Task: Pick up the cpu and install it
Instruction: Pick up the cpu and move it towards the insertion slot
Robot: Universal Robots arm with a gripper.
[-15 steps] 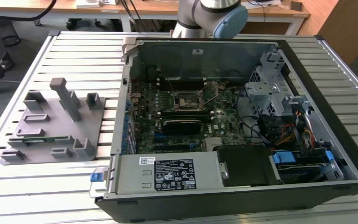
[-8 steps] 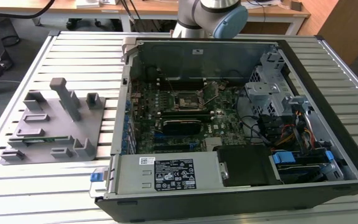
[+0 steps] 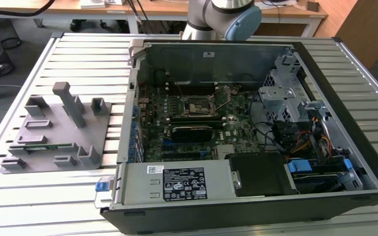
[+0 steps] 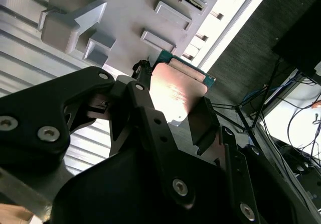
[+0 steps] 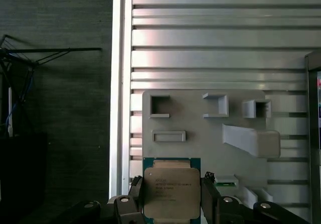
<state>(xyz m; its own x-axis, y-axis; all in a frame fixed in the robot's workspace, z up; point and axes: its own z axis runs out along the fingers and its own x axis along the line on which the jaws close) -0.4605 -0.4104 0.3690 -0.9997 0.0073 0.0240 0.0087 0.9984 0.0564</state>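
The cpu [image 5: 171, 194] is up in the air, pinched by its edges between the two black fingers [image 5: 210, 196] of the gripper [image 5: 171, 183], with its shiny top showing in both wrist views. Under it, well apart, lies the gray holder plate [image 5: 200, 128] on the metal table [image 5: 210, 38]. In the exterior view, that plate is on the exterior view's left of the open computer case [image 3: 346, 123], and the black socket [image 3: 198, 105] sits in the middle of the board.

exterior: high, looking down on pc case [image 3: 215, 59], grey fixture [image 3: 57, 132] | both wrist views: close behind end effector [image 5: 172, 184], facing fixture
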